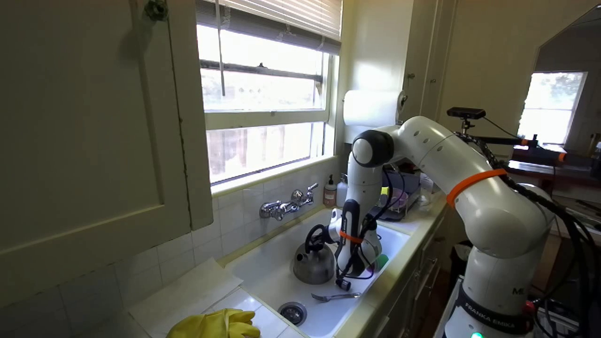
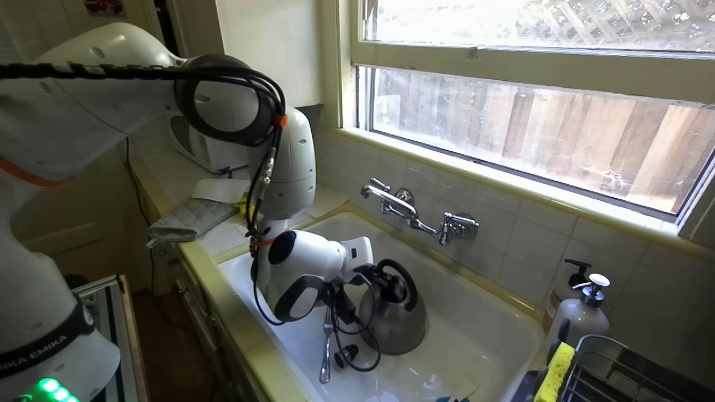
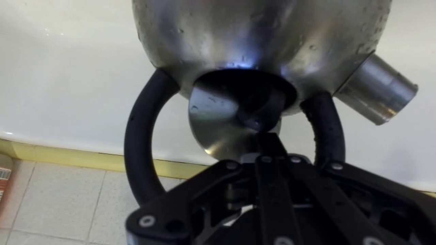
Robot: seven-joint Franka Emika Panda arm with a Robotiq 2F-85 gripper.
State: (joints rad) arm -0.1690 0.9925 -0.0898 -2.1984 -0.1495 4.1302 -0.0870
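Note:
A brushed-metal kettle (image 1: 313, 267) stands in the white sink, in both exterior views (image 2: 394, 324). It fills the top of the wrist view (image 3: 262, 37), with water drops on it. Its black arched handle (image 3: 138, 136) and short metal spout (image 3: 378, 90) flank a dark round opening. The round metal lid (image 3: 214, 112) is tilted out of that opening, with its black knob (image 3: 260, 115) facing me. My gripper (image 3: 270, 144) reaches under the handle. Its fingers are together at the knob and appear shut on it. The fingertips are dark, so the exact contact is hard to see.
A fork (image 1: 335, 296) lies in the sink (image 1: 253, 263) near the drain (image 1: 292, 313). A faucet (image 2: 408, 209) is on the wall behind. Yellow gloves (image 1: 213, 325) lie on the counter. Soap bottles (image 2: 578, 321), a yellow sponge (image 2: 554, 373) and a dish rack (image 2: 620, 365) stand beside the sink.

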